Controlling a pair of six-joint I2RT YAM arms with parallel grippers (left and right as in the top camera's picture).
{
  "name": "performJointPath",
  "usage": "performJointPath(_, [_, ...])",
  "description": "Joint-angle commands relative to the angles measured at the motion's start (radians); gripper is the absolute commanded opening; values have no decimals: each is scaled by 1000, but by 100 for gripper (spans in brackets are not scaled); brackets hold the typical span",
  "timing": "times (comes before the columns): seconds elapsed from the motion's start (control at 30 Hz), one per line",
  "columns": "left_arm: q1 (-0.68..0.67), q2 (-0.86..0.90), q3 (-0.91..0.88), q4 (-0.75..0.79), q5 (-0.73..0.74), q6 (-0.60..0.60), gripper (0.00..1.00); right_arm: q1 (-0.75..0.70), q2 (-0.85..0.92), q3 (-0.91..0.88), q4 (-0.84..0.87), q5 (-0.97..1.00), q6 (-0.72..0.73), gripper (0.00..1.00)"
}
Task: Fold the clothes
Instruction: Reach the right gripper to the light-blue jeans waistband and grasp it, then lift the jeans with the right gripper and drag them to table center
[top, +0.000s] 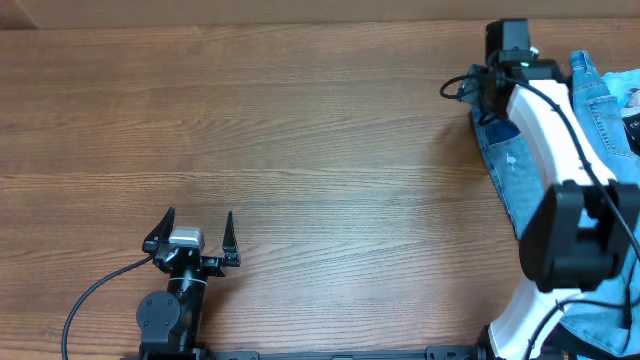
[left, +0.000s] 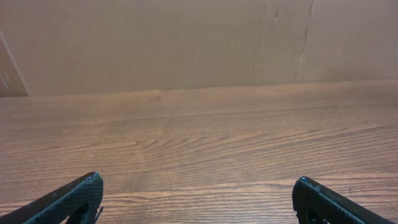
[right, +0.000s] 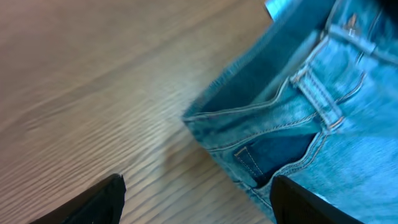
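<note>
The clothes, light blue denim jeans (top: 512, 172), lie crumpled at the table's right edge, partly hidden under my right arm. In the right wrist view the jeans (right: 298, 112) show a waistband, a belt loop and stitched seams. My right gripper (top: 489, 97) hangs over their left edge. It (right: 198, 198) is open, with one finger above bare wood and the other above denim, and nothing is pinched between them. My left gripper (top: 199, 220) stands open near the front left, far from the jeans. It (left: 198, 190) has only wood between its fingers.
The wooden table (top: 300, 120) stretches between the two arms. A beige wall (left: 186, 43) rises behind its far edge. A black cable (top: 95, 290) trails from the left gripper. The right arm's white link (top: 548, 135) crosses above the jeans.
</note>
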Motion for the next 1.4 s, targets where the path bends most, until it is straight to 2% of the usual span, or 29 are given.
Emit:
performJointPath(0.0, [-3,-7,-3,-2,-7,19,100,-3,74,27,21,78,97,79])
performJointPath(0.27, [-3,-7,-3,-2,-7,19,100,-31,207,10,115,90,228,80])
performJointPath(0.47, [-3,-7,-3,-2,-7,19,100,-31,259,5,135,91,227,77])
performJointPath(0.53, [-3,-7,-3,-2,-7,19,100,-31,262,5,143,91,227,82])
performJointPath(0.6, [-3,-7,-3,-2,-7,19,100,-31,273,5,147,90,227,81])
performJointPath(0.67, [-3,-7,-3,-2,-7,19,100,-31,293,5,145,90,226,75])
performJointPath(0.7, [-3,-7,-3,-2,-7,19,100,-31,300,5,142,90,222,66])
performJointPath(0.77, [-3,-7,-3,-2,-7,19,100,-31,300,6,137,90,200,35])
performJointPath(0.8, [-3,-7,-3,-2,-7,19,100,-31,300,7,137,91,174,13])
performJointPath(0.83, [-3,-7,-3,-2,-7,19,100,-34,294,12,134,92,161,4])
performJointPath(0.93, [-3,-7,-3,-2,-7,19,100,-42,233,79,87,122,82,4])
performJointPath(1.1, [-3,-7,-3,-2,-7,19,100,-42,12,331,-140,174,-21,4])
performJointPath(1.23, [-3,-7,-3,-2,-7,19,100,-39,-113,500,-275,65,-131,4])
performJointPath(1.37, [-3,-7,-3,-2,-7,19,100,0,-138,713,-429,-72,-195,4])
